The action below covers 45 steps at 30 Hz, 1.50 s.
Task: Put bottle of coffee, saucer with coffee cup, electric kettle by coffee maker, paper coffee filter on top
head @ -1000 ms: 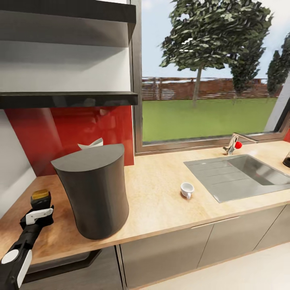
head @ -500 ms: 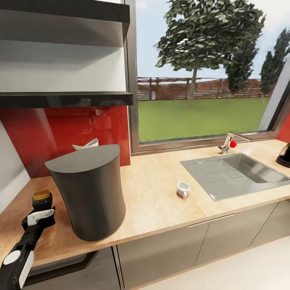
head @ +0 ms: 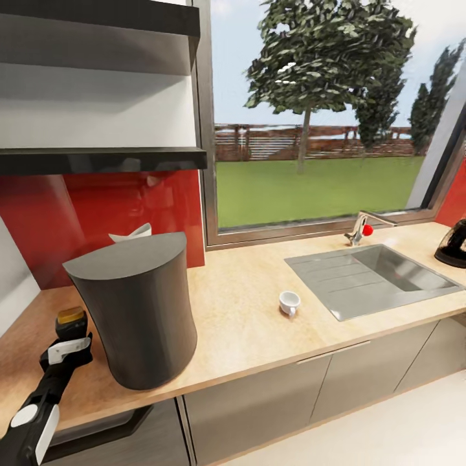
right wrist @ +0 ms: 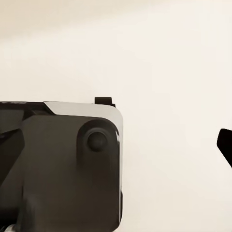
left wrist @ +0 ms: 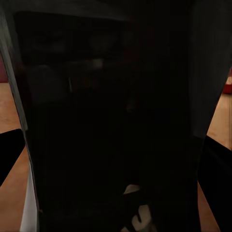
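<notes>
The big grey coffee maker (head: 133, 310) stands on the wooden tabletop (head: 246, 317). The left gripper (head: 70, 336) pinches the bottle of coffee (head: 71, 321) just beside it. The paper coffee filter (head: 131, 232) peeks out behind it. The coffee cup (head: 288, 302) sits between it and the sink (head: 372, 278). The electric kettle (head: 453, 244) stands far past the sink.

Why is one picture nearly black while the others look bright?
In the left wrist view the bottle of coffee sits right against the lens, dark and blurred. The head view is sharp and daylit from the window, with glossy reflections on the red back panel. The right wrist view is pale, flatly lit floor.
</notes>
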Motion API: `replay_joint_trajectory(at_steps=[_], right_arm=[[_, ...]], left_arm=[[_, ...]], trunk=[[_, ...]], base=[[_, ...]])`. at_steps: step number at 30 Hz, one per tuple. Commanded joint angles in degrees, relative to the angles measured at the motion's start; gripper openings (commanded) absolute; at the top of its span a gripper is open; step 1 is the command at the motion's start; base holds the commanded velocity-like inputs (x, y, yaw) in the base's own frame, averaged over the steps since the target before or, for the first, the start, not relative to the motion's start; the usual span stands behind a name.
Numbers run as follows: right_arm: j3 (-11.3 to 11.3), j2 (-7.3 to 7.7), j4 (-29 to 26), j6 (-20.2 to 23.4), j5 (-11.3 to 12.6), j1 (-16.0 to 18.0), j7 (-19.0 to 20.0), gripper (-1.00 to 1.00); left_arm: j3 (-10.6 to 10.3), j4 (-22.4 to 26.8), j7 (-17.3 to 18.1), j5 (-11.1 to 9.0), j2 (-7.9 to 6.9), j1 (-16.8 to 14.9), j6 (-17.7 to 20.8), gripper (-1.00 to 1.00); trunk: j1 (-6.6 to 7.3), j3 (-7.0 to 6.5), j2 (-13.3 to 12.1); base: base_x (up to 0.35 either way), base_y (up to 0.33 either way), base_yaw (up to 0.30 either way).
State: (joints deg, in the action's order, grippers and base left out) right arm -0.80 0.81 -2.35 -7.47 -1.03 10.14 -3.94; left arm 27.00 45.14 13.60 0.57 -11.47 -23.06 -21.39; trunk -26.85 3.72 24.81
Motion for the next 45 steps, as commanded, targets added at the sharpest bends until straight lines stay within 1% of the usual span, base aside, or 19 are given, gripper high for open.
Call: replay_joint_trajectory(at_steps=[1, 5, 19, 20, 45], right_arm=[[-0.08, -0.01, 0.06, -0.17, -0.11, 0.05, -0.18, 1.0], [-0.1, 0.06, 0.06, -0.17, -0.11, 0.05, -0.19, 1.0], [-0.34, 0.07, 0.15, -0.17, -0.15, 0.05, -0.19, 1.0], [-0.34, 0.07, 0.15, -0.17, -0.13, 0.05, -0.19, 1.0], [-0.26, 0.07, 0.15, -0.17, -0.11, 0.05, -0.19, 1.0]], left_arm=[[0.25, -0.51, 0.46, 0.05, 0.04, -0.1, -0.59, -1.0], [0.12, -1.67, 0.46, 0.05, 0.06, -0.1, -1.34, -1.0], [-0.01, -1.9, 0.46, 0.13, 0.05, -0.1, -1.37, -1.0], [-0.01, -1.9, 0.48, 0.13, 0.05, -0.08, -1.37, 1.0], [0.25, -1.78, 0.81, 0.05, -0.13, -0.06, -1.55, 1.0]], trunk=[[-0.03, 0.12, 0.12], [-0.03, 0.12, 0.12], [-0.03, 0.12, 0.12], [-0.03, 0.12, 0.12], [-0.03, 0.12, 0.12]], base=[[0.0, 0.0, -0.015], [0.0, 0.0, -0.005], [0.0, 0.0, 0.0], [0.0, 0.0, 0.0], [0.0, 0.0, 0.0]])
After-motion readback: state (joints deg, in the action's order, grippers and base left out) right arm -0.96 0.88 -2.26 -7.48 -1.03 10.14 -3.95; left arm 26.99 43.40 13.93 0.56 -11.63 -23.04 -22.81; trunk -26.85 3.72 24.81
